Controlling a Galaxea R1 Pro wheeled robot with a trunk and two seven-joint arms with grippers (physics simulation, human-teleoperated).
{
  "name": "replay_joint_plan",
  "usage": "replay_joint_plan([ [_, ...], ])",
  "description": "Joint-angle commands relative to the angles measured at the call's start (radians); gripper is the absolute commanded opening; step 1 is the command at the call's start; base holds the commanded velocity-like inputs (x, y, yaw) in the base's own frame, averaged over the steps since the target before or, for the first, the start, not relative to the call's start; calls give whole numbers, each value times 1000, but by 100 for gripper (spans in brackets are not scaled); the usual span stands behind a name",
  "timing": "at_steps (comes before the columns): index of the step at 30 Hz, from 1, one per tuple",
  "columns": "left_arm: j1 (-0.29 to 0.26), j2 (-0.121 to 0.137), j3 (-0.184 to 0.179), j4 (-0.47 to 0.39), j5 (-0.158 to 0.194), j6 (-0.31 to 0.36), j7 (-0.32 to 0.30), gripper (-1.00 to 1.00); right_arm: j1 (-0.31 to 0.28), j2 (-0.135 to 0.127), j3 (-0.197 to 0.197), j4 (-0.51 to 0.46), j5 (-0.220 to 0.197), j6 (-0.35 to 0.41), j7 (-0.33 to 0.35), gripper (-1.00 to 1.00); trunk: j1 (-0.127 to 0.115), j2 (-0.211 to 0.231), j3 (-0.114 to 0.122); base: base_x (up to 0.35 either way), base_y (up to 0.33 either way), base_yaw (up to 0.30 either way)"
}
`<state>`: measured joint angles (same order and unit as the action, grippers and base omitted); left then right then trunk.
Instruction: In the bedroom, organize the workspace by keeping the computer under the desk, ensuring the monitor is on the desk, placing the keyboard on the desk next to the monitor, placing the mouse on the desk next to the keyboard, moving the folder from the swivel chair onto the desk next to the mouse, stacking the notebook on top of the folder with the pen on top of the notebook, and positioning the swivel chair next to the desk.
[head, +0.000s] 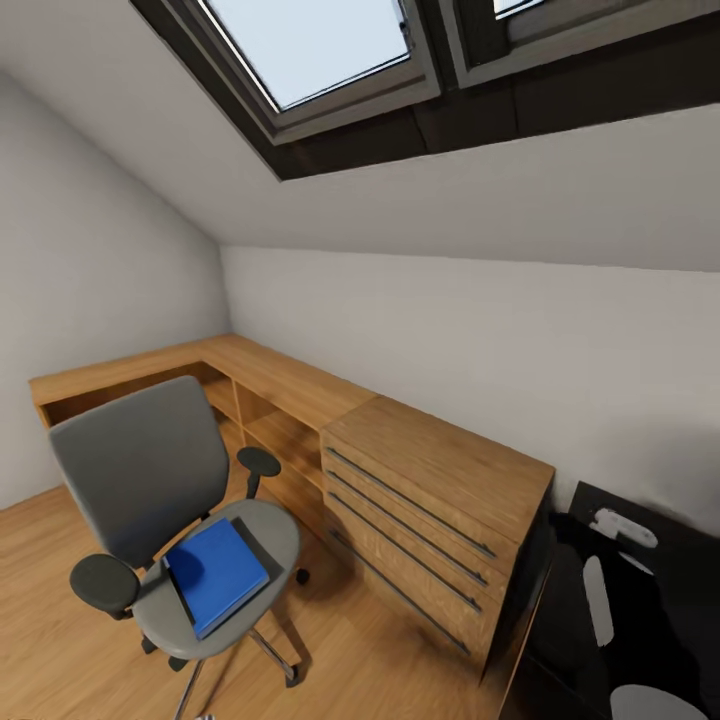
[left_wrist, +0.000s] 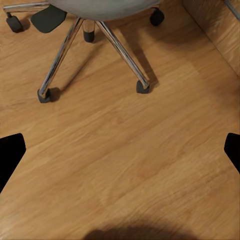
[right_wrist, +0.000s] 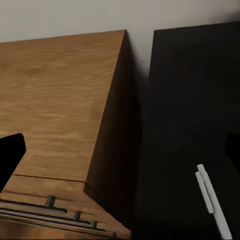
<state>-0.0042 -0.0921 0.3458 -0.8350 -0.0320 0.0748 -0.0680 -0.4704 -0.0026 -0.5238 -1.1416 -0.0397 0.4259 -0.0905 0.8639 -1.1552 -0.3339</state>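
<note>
The swivel chair — its wheeled base runs off the head view's lower edge. A white object on the black surface at lower right is too blurred to name — pen-like in the right wrist view.

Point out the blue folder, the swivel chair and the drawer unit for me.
blue folder (head: 215, 573), head view, middle of its cover.
swivel chair (head: 140, 465), head view, grey backrest.
drawer unit (head: 440, 462), head view, wooden top.

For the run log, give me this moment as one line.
stage: approaching | blue folder on swivel chair seat | desk top bare | left tool open over floor | right tool open, empty
</note>
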Motion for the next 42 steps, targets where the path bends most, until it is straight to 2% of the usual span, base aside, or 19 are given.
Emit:
replay_joint_plan([
  [1,0,-1,5,-3,-3,6,-7,100,2,38,1,-12,56,10,-5,100,0,-1,-1,0,0,86],
  [3,0,-1,5,-3,-3,7,-7,100,3,76,1,-17,119,11,-5,100,0,-1,-1,0,0,137],
  [4,0,-1,5,-3,-3,7,-7,100,4,107,1,-20,173,12,-6,100,0,-1,-1,0,0,198],
  [5,0,-1,5,-3,-3,7,-7,100,5,121,2,-20,197,13,-6,100,0,-1,-1,0,0,214],
  [6,0,-1,5,-3,-3,7,-7,100,5,121,2,-20,197,13,-6,100,0,-1,-1,0,0,214],
  [7,0,-1,5,-3,-3,7,-6,100,13,172,34,-6,287,13,-6,100,0,-1,-1,0,0,262],
  [8,0,-1,5,-3,-3,7,-6,100,19,177,59,8,300,13,-7,100,0,-1,-1,0,0,269],
  [13,0,-1,5,-3,-3,7,-6,100,30,177,145,58,317,7,-19,100,0,-1,-1,0,0,276],
  [17,0,-1,5,-3,-3,7,-6,100,34,177,232,138,321,-33,-68,100,0,-1,-1,0,0,282],
  [19,0,-1,5,-3,-2,7,-6,100,35,177,299,208,323,-94,-129,100,0,-1,-1,0,0,284],
  [21,0,-1,6,-3,-2,7,-6,100,36,177,335,236,323,-126,-163,100,0,-1,-1,0,0,284],
  [23,0,0,7,-3,-2,7,-6,100,36,177,404,280,322,-174,-235,100,0,-1,-1,0,0,284],
  [27,0,0,7,-3,-2,7,-6,100,36,177,484,313,321,-215,-334,100,0,-1,-1,0,0,284],
  [32,0,3,7,-3,-2,7,-6,100,36,177,530,334,321,-245,-396,100,0,-1,-1,0,0,284],
  [37,0,5,9,-3,-1,6,-6,100,36,177,577,348,320,-253,-409,100,0,-1,-1,0,0,284],
  [42,0,13,49,-6,3,5,-7,100,36,177,609,363,320,-255,-462,100,0,-1,-1,0,0,284],
])
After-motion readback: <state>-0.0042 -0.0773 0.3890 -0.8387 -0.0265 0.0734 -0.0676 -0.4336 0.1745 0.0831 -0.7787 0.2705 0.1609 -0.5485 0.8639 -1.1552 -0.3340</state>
